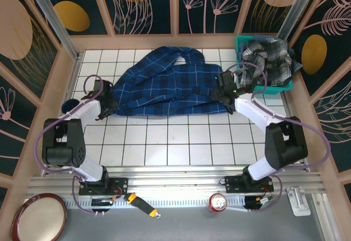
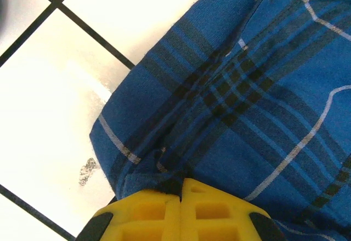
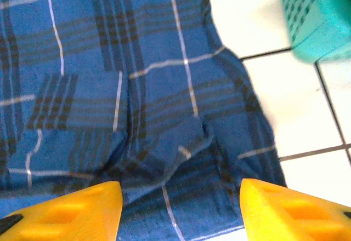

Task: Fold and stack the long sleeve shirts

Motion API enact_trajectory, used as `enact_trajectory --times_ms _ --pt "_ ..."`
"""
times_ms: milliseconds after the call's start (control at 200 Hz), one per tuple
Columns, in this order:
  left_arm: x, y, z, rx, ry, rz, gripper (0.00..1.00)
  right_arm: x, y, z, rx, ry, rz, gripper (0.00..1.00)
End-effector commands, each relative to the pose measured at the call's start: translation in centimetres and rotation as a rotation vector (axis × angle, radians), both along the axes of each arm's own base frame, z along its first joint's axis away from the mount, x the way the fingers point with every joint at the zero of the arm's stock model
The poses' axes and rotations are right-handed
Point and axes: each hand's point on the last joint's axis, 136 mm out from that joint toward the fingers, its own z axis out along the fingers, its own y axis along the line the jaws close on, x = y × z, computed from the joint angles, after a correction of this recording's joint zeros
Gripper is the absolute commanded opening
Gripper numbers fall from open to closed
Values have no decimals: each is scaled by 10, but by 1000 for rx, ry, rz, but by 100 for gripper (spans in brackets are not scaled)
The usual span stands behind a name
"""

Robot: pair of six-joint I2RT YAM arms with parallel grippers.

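Shirts lie apart: blue shirt (image 1: pixel 164 85) spread on the tabletop (image 1: pixel 164 142), grey shirt (image 1: pixel 269 60) in the basket (image 1: pixel 277 89). Your left hand (image 2: pixel 181 191) pinches the blue edge; your right hand (image 3: pixel 181 197) gapes wide over the opposite edge, so lower it squarely before closing.

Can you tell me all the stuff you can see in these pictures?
blue plaid shirt: one, navy-blue with black bands, spread across the table's middle
grey checked shirt: one, grey, black and white, bunched in the basket
basket: one, teal, far right corner
table: one, white tiles
can: one, red, near edge
tool: one, yellow and black, near edge
plate: one, dark red rim, near left corner
left gripper: one, yellow, shut on the blue plaid shirt
right gripper: one, yellow, open over that shirt
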Motion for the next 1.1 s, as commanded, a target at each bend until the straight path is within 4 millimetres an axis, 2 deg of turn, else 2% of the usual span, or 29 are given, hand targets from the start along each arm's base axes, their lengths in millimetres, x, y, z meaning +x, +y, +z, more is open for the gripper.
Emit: enact_trajectory --times_ms 0,150,265,335,400,475,546,711,826,901,956,1016,1096 --pt "-2 13 2 32 2 39 0 -13 5 -37 -9 81 54 61" --pt "-2 20 7 42 -6 52 0 -27 11 -42 16 50 114 65" --pt "-2 20 4 39 -2 51 0 -33 4 -67 -12 98 111 67" --pt "-2 21 4 44 0 53 0 -36 -3 -81 -38 132 92 62" --pt "-3 23 4 48 1 56 0 -39 -10 -87 -51 150 59 49" --pt "-4 26 6 50 -1 62 0 -42 -18 -83 -53 152 6 18" --pt "-4 28 10 53 -7 67 0 -49 -21 -73 -36 156 -25 0" --pt "-5 32 23 71 -23 72 0 -76 -27 -41 -12 162 -64 0" --pt "-7 36 28 88 -28 82 0 -95 -37 -34 2 174 -111 0" --pt "-11 40 27 106 -14 90 0 -112 -51 -42 -5 217 -186 0" --pt "-14 42 24 113 -5 94 0 -128 -58 -55 0 262 -238 0" --pt "-18 44 18 120 8 104 0 -146 -58 -72 22 320 -269 0" --pt "-22 44 10 117 28 101 0 -157 -51 -87 60 362 -289 0"
